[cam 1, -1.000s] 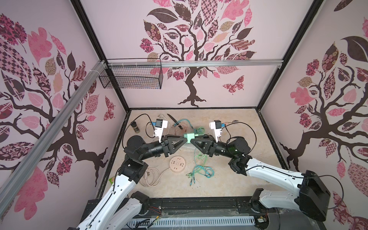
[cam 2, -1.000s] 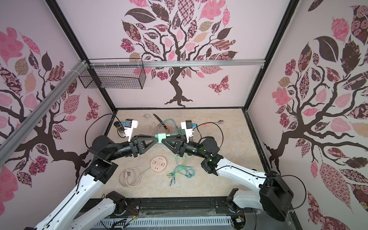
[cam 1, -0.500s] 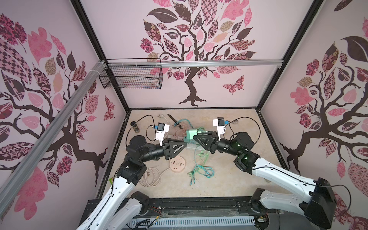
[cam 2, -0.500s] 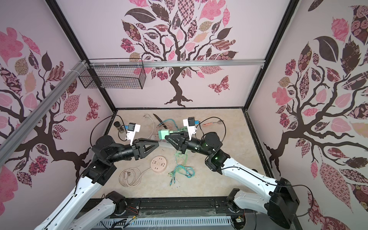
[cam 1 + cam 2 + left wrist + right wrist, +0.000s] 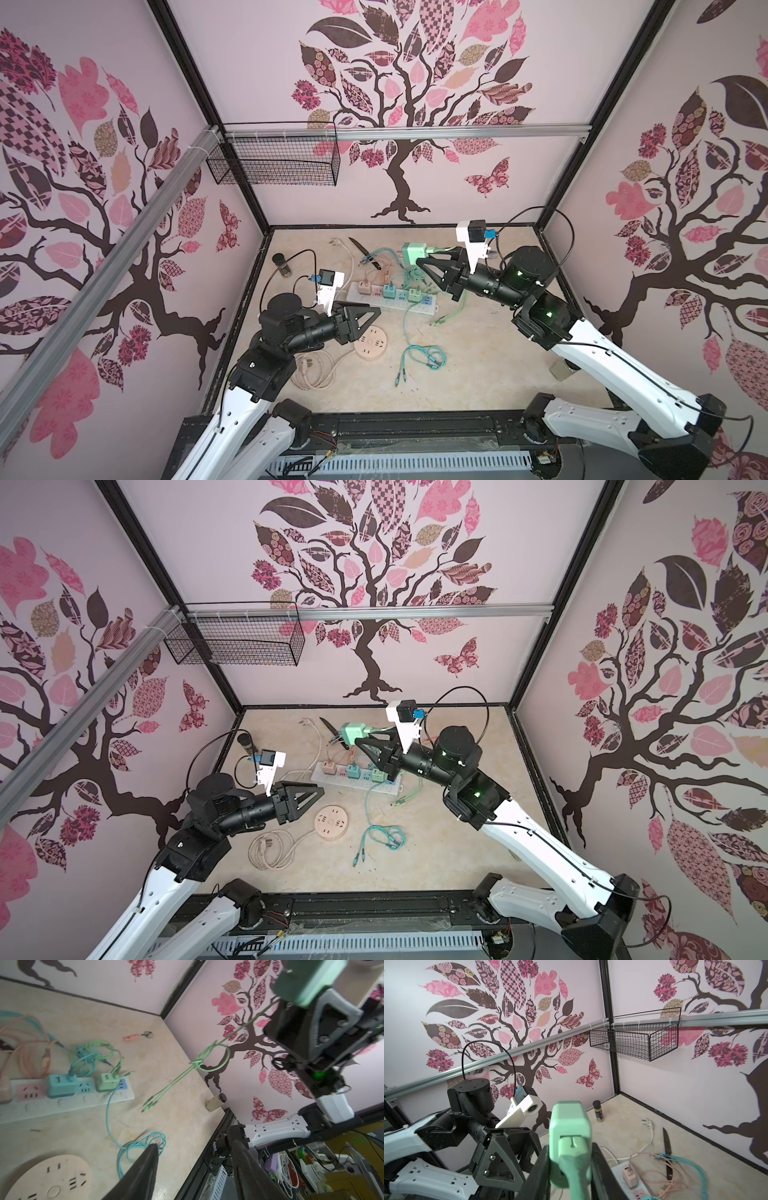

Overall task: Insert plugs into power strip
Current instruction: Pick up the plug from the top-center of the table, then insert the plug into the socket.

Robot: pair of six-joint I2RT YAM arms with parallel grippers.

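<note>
My right gripper (image 5: pixel 420 262) (image 5: pixel 571 1148) is shut on a mint green plug (image 5: pixel 413 252) (image 5: pixel 353 733) (image 5: pixel 570 1124), held high above the floor, its green cable (image 5: pixel 207 1059) dangling. The power strip (image 5: pixel 428 308) (image 5: pixel 392 788) (image 5: pixel 62 1103) lies below, with a peach plug (image 5: pixel 365 287), a teal plug (image 5: pixel 389 292) (image 5: pixel 61 1084) and a mint plug (image 5: pixel 413 296) (image 5: pixel 107 1084) standing in it. My left gripper (image 5: pixel 376 311) (image 5: pixel 320 791) (image 5: pixel 195 1145) is open and empty, off to the strip's left, apart from the held plug.
A round wooden socket disc (image 5: pixel 371 343) lies under the left gripper, with a coiled cream cord (image 5: pixel 316 370) beside it. Teal cable loops (image 5: pixel 419 357) lie in front of the strip. A knife (image 5: pixel 359 249) and small bottle (image 5: pixel 282 264) are at the back.
The left gripper opened, let go of the mint green plug and drew back left and down. The right gripper carried the plug up and toward the back.
</note>
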